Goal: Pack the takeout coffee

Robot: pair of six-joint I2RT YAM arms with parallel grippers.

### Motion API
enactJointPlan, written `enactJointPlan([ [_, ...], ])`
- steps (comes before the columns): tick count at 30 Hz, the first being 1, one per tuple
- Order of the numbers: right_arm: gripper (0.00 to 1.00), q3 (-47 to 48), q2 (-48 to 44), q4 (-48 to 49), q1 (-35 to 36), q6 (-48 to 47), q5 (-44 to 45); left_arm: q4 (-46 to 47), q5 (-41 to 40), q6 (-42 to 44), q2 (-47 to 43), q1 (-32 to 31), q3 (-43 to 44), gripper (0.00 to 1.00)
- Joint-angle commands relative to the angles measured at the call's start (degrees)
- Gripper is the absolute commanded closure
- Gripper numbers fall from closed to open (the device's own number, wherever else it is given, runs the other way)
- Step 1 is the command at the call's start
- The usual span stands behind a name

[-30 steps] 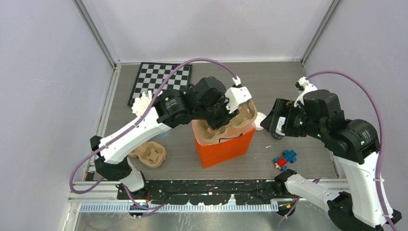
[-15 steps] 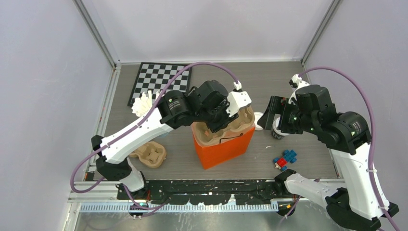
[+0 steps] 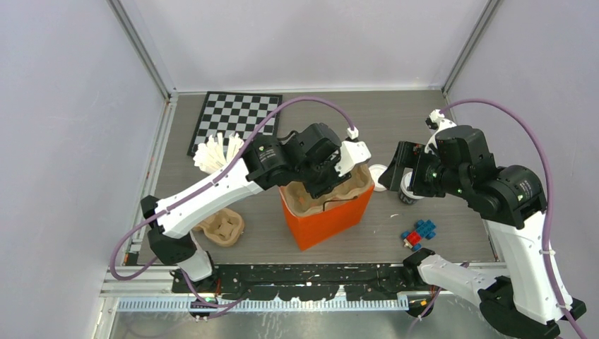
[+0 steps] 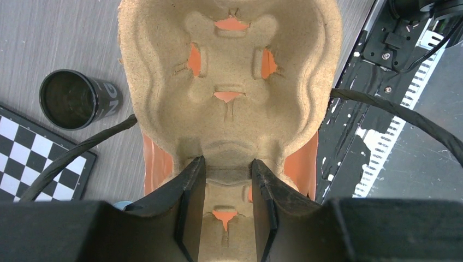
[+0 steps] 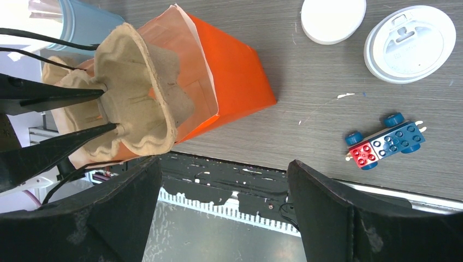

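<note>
Hanging half inside the bag (image 3: 332,219), the tray (image 4: 284,98) sits pinched at its middle ridge in my narrowed left gripper (image 4: 226,166), while what seems a lidded cup (image 5: 409,43) stands right of the bag just beyond my wide-open right gripper (image 5: 224,169), the nearer arm, the open cup (image 4: 76,98) by the checkerboard (image 4: 33,158).

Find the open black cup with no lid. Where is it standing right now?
The open black cup stands at the upper left of the left wrist view, on the table beside the checkerboard's corner, left of the pulp cup carrier.
</note>
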Motion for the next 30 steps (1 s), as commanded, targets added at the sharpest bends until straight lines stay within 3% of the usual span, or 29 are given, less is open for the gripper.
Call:
enactJointPlan([
  [1,0.11,0.2,-0.5,2.4,0.1,0.0,-0.4,-1.5,-1.4,-0.2,0.5,-0.4,0.9,0.80],
  [30,0.11,-0.6,-1.0,3.1,0.2,-0.1,-0.5,-2.3,-3.2,-2.5,2.5,-0.3,-6.0,0.78],
])
